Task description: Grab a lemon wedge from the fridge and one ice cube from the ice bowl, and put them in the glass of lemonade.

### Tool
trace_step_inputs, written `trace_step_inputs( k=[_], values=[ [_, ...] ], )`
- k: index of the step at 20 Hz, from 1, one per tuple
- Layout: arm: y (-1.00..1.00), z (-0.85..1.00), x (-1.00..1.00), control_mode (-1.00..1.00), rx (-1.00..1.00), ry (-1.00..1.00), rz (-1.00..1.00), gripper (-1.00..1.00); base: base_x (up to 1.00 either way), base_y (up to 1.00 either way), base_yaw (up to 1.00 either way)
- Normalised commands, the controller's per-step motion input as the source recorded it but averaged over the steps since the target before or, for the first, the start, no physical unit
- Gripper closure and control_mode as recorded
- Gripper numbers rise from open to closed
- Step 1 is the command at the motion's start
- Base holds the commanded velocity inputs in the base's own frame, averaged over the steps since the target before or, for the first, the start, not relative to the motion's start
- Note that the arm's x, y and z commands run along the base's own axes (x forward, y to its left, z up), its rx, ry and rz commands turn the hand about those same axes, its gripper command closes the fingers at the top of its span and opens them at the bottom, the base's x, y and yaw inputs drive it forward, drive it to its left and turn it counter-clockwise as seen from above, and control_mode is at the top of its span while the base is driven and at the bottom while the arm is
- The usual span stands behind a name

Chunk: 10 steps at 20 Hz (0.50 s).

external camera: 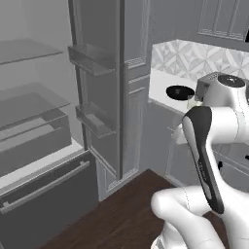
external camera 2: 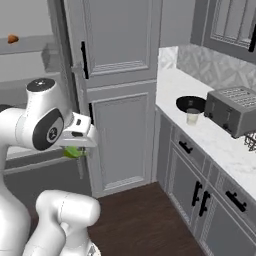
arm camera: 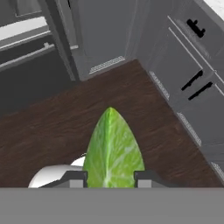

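Gripper (arm camera: 109, 178) is seen closed on the lemon wedge (arm camera: 113, 148): in the hand view the two finger tips (arm camera: 75, 179) sit against either side of the wedge's base, and its pointed end projects sideways from the hand, over the dark wood floor (arm camera: 52, 131). In the right base view the wedge (external camera 2: 73, 151) is seen as a green patch under the hand, low and in front of the tall cabinet (external camera 2: 117, 100) beside the open fridge (external camera: 29, 121).

The glass (external camera 2: 192, 116) stands on the white counter (external camera 2: 220, 142), just beside the near edge of the ice bowl (external camera 2: 190, 103), with the toaster (external camera 2: 232, 112) to its right. From the held wedge, the glass lies to the right, farther off and higher, well apart; the counter's front edge and the cabinet corner come between.

Judged: wedge pick done, transfer to the glass pending, ice cube not yet fetched. The coming move is judged to need a lift and a rightward swing. The wedge's long axis runs across the gripper, so the tip would not enter the glass first.
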Motion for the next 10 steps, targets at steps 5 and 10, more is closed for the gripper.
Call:
trace_step_inputs(
  k=[5,10],
  values=[
    [0.0,0.0,0.0,1.0,0.0,0.0,0.0,1.0,0.93,-0.46,-0.38],
    [0.0,0.0,0.0,1.0,0.0,0.0,0.0,1.0,1.0,-0.06,-0.19]
  ],
)
